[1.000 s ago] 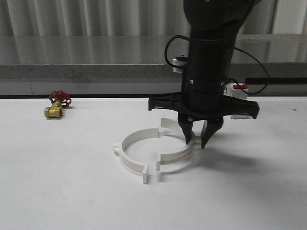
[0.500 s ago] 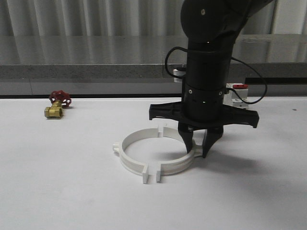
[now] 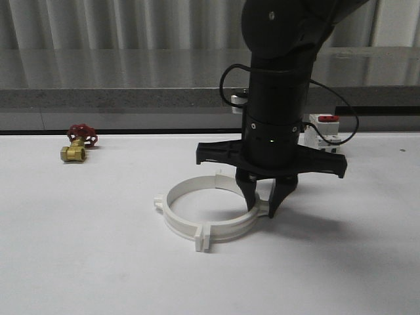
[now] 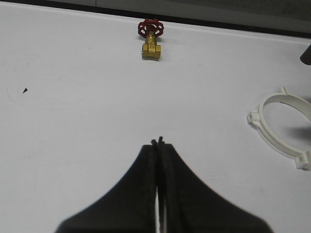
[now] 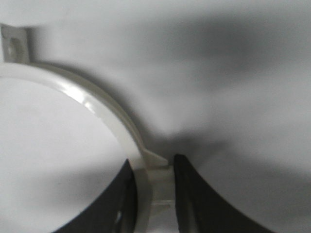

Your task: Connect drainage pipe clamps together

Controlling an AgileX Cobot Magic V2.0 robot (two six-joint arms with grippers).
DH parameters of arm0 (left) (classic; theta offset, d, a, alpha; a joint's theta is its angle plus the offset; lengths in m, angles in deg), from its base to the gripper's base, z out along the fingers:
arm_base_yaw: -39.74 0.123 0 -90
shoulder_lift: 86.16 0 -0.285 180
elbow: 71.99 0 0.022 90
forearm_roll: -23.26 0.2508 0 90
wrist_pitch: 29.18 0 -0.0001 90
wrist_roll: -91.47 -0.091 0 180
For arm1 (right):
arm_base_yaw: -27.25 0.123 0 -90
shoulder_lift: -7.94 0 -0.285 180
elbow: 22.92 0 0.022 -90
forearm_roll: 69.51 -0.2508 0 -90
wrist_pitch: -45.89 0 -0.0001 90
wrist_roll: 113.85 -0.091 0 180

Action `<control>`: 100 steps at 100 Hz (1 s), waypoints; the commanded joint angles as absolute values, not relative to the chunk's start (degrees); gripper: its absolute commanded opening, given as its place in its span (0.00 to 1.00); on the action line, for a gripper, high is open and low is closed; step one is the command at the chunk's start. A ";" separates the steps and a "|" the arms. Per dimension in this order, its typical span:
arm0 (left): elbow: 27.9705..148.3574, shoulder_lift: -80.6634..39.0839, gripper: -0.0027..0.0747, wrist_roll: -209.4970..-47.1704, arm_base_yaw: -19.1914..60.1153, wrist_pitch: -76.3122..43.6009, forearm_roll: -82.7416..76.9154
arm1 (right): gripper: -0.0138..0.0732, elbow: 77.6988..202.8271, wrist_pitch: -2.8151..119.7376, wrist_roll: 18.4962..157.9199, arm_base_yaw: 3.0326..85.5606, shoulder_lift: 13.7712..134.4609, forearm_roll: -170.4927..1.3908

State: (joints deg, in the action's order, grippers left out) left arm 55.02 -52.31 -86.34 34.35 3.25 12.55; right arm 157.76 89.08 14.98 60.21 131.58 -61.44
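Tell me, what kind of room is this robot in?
Probably a lab or test workshop: a bare white table, a grey counter behind it, and plumbing parts laid out, such as the clamps and a valve.

Right wrist view. The right gripper (image 5: 154, 194) stands over the white table (image 5: 233, 73), its two dark fingers (image 5: 192, 194) closed on either side of a white curved clamp band (image 5: 104, 119). A small side tab (image 5: 155, 158) projects from the band just ahead of the fingers. The band arcs away toward ten o'clock, ending in a flat flange (image 5: 13, 46). Focus is soft.
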 commanded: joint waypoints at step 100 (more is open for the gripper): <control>56.48 -52.11 0.01 -86.43 34.37 -0.88 11.72 | 0.72 160.95 87.93 27.47 56.51 119.16 -60.56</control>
